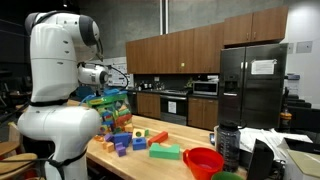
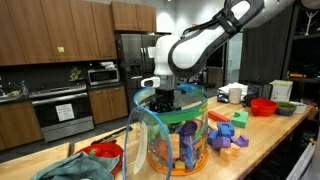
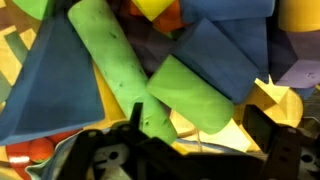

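Note:
My gripper (image 3: 200,122) reaches down into a clear plastic tub (image 2: 170,135) full of coloured foam blocks, seen in both exterior views (image 1: 108,108). In the wrist view its two dark fingers stand apart, so it is open. A short green cylinder (image 3: 190,92) lies between and just beyond the fingertips. A longer green cylinder (image 3: 105,60) lies beside it, with a blue wedge (image 3: 55,85) at one side and a blue block (image 3: 225,55) at the other. Yellow pieces (image 3: 275,95) show underneath. I cannot tell whether the fingers touch the short cylinder.
The tub stands on a wooden counter (image 1: 175,168). Loose blocks (image 1: 130,140) and a green block (image 1: 165,152) lie beside it. A red bowl (image 1: 204,160) and a dark jug (image 1: 228,145) stand further along. In an exterior view, more blocks (image 2: 225,135) and a red bowl (image 2: 263,106) show.

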Controlling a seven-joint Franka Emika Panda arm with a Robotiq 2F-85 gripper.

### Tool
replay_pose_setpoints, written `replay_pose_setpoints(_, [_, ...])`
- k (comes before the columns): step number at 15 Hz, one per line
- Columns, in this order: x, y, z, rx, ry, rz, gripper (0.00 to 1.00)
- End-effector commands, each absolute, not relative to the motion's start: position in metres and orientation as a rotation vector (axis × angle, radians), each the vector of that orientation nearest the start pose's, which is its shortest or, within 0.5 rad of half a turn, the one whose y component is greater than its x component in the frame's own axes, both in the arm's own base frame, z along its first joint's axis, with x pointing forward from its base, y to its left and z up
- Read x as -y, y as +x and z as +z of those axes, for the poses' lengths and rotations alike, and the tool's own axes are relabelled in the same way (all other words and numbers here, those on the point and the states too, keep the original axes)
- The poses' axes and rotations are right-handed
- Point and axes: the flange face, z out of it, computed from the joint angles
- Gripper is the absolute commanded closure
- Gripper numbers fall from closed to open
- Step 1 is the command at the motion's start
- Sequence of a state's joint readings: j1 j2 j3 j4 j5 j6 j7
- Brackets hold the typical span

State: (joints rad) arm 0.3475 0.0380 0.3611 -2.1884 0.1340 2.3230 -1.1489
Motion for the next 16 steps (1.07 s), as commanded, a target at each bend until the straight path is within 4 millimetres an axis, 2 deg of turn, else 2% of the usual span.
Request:
replay_pose_setpoints(1, [-0.354,0.411,0.377,-2.475,2.031,0.179,0.00])
replay_pose_setpoints(8, [-0.341,0.412,0.376,-2.443,2.032,0.082,0.00])
replay_pose_setpoints(13, [-0.342,0.412,0.368,-2.447,2.067,0.061,0.00])
replay_pose_setpoints(16, [-0.342,0.413,0.369,-2.453,2.072,0.051,0.00])
